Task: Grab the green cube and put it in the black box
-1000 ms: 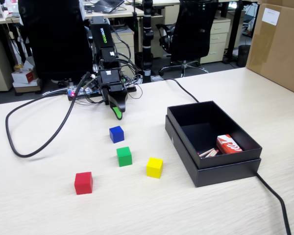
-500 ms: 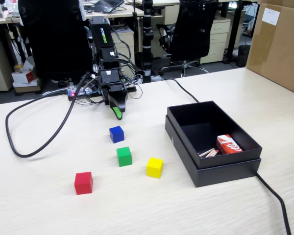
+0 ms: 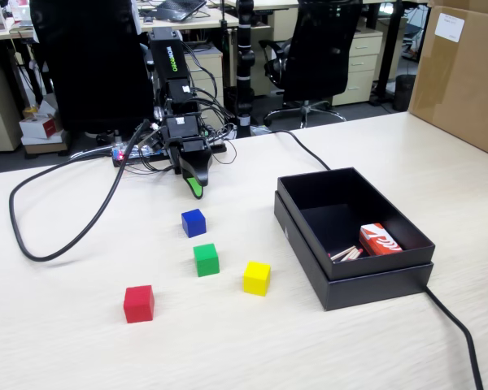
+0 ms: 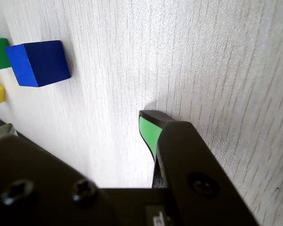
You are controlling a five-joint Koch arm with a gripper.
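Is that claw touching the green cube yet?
Apart. In the fixed view the gripper hangs beyond the blue cube, which sits between it and the green cube, with bare table between them.

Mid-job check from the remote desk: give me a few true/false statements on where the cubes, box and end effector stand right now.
1. The small matte green cube lies inside the shallow black cardboard box. False: it sits on the table, outside.
2. The end effector holds nothing. True.
3. In the fixed view, the small blue cube is the cube nearest the end effector. True.
4. The box is empty. False: a red-and-white packet lies in it.
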